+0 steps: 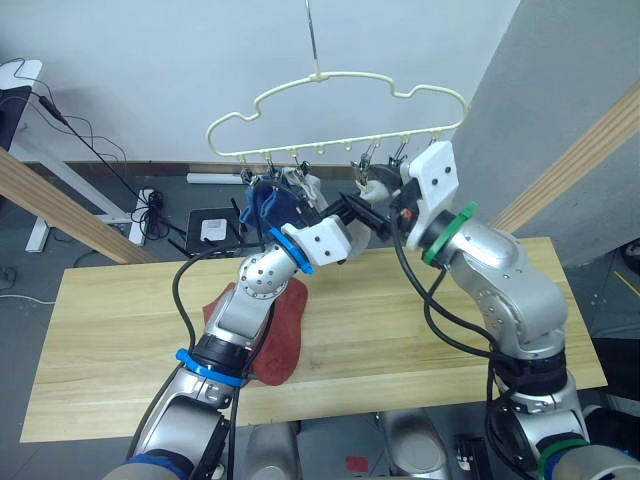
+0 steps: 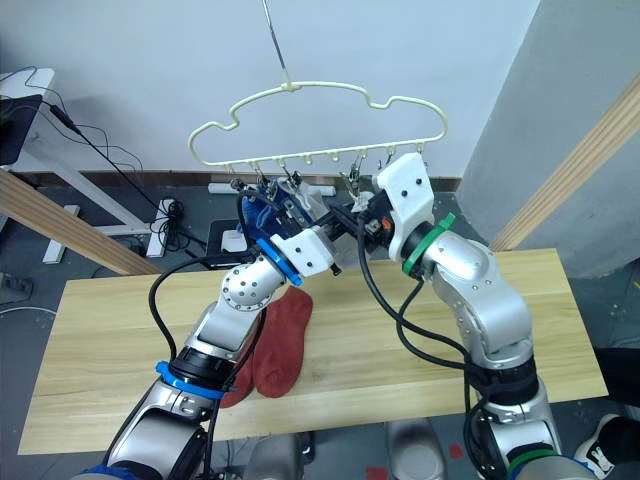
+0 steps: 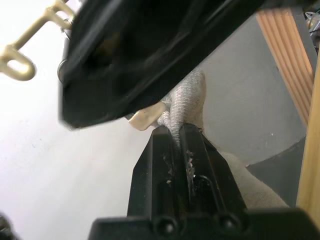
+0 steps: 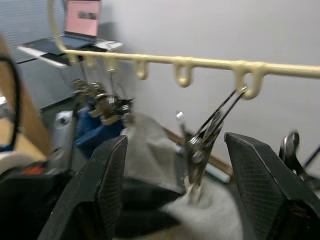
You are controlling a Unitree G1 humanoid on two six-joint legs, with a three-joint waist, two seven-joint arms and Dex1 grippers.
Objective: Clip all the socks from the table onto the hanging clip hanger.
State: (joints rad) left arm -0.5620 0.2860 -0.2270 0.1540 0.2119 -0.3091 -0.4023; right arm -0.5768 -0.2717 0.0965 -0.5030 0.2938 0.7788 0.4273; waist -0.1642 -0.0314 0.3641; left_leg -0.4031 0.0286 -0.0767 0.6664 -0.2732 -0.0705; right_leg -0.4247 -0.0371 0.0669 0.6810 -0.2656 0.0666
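The pale-yellow clip hanger (image 1: 340, 105) hangs above the far edge of the table (image 1: 110, 340). A blue sock (image 1: 268, 207) is clipped under its left side. My left gripper (image 1: 368, 214) is raised under the hanger's middle, shut on a light grey sock (image 3: 189, 102). My right gripper (image 4: 192, 185) is open beside it, its fingers on either side of a metal clip (image 4: 202, 142) that hangs just above the grey sock (image 4: 205, 220). Two rust-red socks (image 2: 285, 340) lie on the table beneath my left arm.
Slanted wooden rails (image 1: 60, 210) (image 1: 570, 170) stand at both sides behind the table. A desk leg with cables (image 1: 60, 130) and a black box (image 1: 212, 228) on the floor are at the back left. A grey wall panel (image 1: 560, 90) rises at the right.
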